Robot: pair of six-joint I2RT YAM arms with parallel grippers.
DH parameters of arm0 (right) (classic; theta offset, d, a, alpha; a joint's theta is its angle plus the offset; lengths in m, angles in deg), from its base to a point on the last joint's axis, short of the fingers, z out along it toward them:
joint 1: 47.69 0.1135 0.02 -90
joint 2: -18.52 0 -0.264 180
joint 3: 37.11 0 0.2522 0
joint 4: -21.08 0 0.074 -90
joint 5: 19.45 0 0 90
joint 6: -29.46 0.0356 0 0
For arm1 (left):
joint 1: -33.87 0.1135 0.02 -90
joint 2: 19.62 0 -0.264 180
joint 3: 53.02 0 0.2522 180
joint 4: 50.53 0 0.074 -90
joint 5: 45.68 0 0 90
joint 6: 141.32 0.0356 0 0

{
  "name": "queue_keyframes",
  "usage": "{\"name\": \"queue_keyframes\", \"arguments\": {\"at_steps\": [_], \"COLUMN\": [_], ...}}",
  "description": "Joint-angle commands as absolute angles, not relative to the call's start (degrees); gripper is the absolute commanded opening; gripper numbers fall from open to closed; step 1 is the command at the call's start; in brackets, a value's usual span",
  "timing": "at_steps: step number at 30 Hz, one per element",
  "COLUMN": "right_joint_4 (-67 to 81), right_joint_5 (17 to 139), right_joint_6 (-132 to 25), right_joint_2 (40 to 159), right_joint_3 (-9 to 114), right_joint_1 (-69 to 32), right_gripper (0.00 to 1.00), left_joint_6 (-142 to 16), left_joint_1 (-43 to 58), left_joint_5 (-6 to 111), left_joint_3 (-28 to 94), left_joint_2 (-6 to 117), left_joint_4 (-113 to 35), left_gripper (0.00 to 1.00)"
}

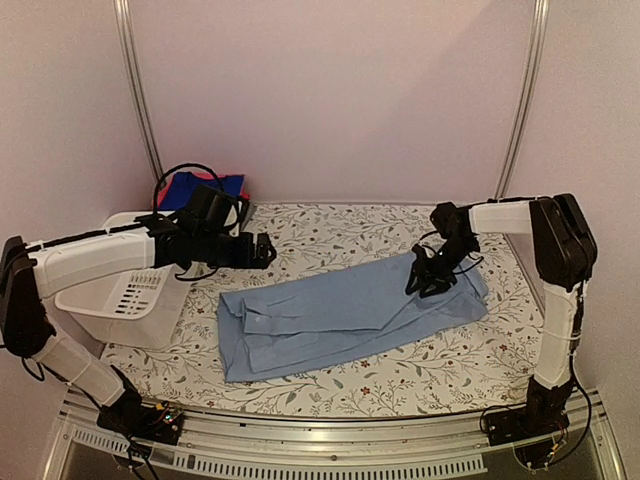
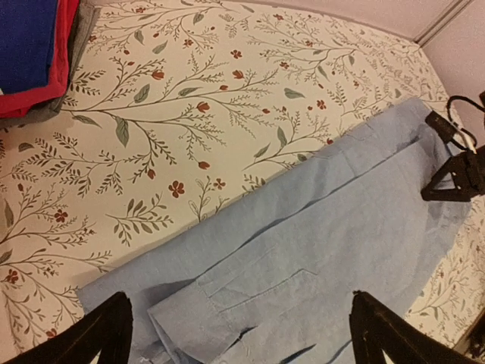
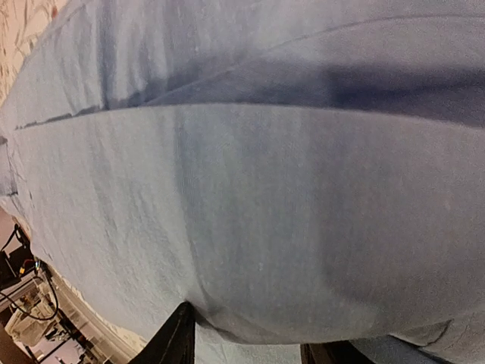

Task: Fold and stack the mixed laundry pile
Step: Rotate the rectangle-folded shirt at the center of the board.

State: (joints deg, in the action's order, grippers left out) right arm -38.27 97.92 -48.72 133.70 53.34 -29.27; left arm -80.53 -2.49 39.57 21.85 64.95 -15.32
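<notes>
My left gripper (image 2: 250, 345) stands wide and empty, with the pale-blue shirt (image 2: 326, 250) spread flat just beneath and ahead of its 2 fingers. My right gripper (image 1: 422, 284) sits on the shirt's other end; I cannot tell whether it pinches cloth.

We see the pale-blue shirt (image 1: 350, 315) lying flat mid-table (image 1: 330, 235), folded lengthwise into a long band, slanting near-left to far-right, lightly wrinkled. Far-left corner: folded stack w/ blue item (image 2: 26, 38) atop pink-red garment (image 2: 45, 95), grey cloth (image 2: 79, 53) underneath.
</notes>
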Motion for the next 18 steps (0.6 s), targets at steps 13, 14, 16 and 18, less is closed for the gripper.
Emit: {"name": "queue_keyframes", "arguments": {"at_steps": [13, 14, 16, 18], "right_joint_4": [-37.03, -36.77, -36.45, -35.24], "right_joint_5": [93.68, 93.59, 94.02, 94.91], "right_joint_6": [-52.21, -51.77, -50.27, -49.12], "right_joint_2": [142.62, 141.17, 138.63, 136.1], "right_joint_3": [89.87, 87.85, 83.5, 78.6], "right_joint_1": [-27.97, -27.98, -27.96, -27.98], "right_gripper": [0.5, 0.5, 0.5, 0.5], "left_joint_6": [-70.4, -69.99, -69.23, -68.78], "left_joint_1": [-0.31, -0.26, -0.31, -0.16], "left_joint_5": [42.95, 43.06, 43.43, 43.83], "left_joint_3": [33.11, 34.66, 37.62, 39.89], "left_joint_2": [81.25, 83.44, 87.19, 90.43], "left_joint_4": [-7.26, -6.44, -5.14, -4.65], "left_gripper": [0.99, 0.97, 0.91, 0.85]}}
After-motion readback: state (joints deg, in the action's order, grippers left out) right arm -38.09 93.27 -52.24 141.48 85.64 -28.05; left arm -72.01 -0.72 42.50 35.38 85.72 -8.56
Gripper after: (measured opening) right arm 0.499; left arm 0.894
